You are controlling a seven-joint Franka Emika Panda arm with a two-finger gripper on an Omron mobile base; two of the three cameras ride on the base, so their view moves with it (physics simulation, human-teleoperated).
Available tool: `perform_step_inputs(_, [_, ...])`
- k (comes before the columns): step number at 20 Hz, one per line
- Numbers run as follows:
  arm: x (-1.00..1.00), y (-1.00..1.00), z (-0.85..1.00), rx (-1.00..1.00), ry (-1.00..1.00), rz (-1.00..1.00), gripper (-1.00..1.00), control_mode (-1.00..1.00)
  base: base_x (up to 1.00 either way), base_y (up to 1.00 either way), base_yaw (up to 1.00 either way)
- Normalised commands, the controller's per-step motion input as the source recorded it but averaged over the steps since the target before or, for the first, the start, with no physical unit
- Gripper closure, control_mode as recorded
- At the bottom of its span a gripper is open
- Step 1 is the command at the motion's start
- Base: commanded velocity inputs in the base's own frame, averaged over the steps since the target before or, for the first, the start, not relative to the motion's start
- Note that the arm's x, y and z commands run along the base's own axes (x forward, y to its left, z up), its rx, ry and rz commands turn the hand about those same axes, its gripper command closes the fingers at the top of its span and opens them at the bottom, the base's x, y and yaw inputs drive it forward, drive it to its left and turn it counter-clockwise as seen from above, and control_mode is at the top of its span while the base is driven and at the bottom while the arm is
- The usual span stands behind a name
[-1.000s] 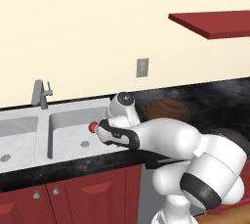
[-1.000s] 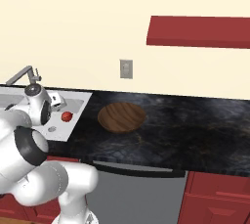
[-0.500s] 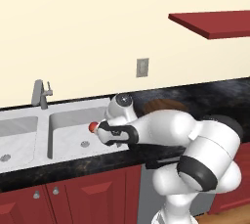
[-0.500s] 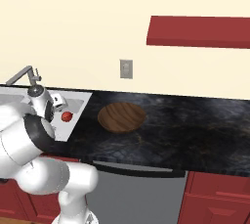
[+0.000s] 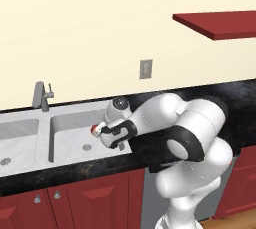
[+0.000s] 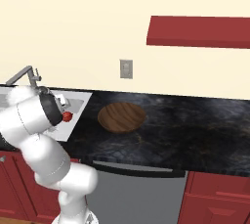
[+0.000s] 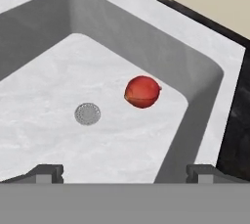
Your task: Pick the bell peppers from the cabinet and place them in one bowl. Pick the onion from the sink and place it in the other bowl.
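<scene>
Hand (image 7: 124, 171), fingers spread and empty, above the onion (image 7: 142, 91) on the sink (image 7: 44, 140) floor, centre frame.

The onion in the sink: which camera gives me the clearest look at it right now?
The hand view: the onion lies in full view on the sink floor, beside the drain, ahead of the open gripper. In the left base view and the right base view, the arm covers part of it.

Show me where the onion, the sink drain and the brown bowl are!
onion (image 7: 142, 91), hand view, middle of the red ball.
drain (image 7: 87, 114), hand view, centre of the round grate.
brown bowl (image 6: 121, 117), right base view, middle of its wooden inside.
</scene>
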Motion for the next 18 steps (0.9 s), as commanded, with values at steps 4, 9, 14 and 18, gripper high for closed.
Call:
perform_step_inputs(4, [0.42,0.24,-0.18,-0.01,0.04,-0.03,-1.00,-1.00,0.00,0.00,0.00])
perform_step_inputs(9, [0.17,0.07,-0.10,0.00,0.01,-0.03,-1.00,-1.00,0.00,0.00,0.00])
perform_step_inputs(14, [0.35,0.02,-0.14,0.00,0.00,-0.02,-1.00,-1.00,0.00,0.00,0.00])
perform_step_inputs(18, [0.47,0.00,-0.21,0.00,0.00,-0.01,-1.00,-1.00,0.00,0.00,0.00])
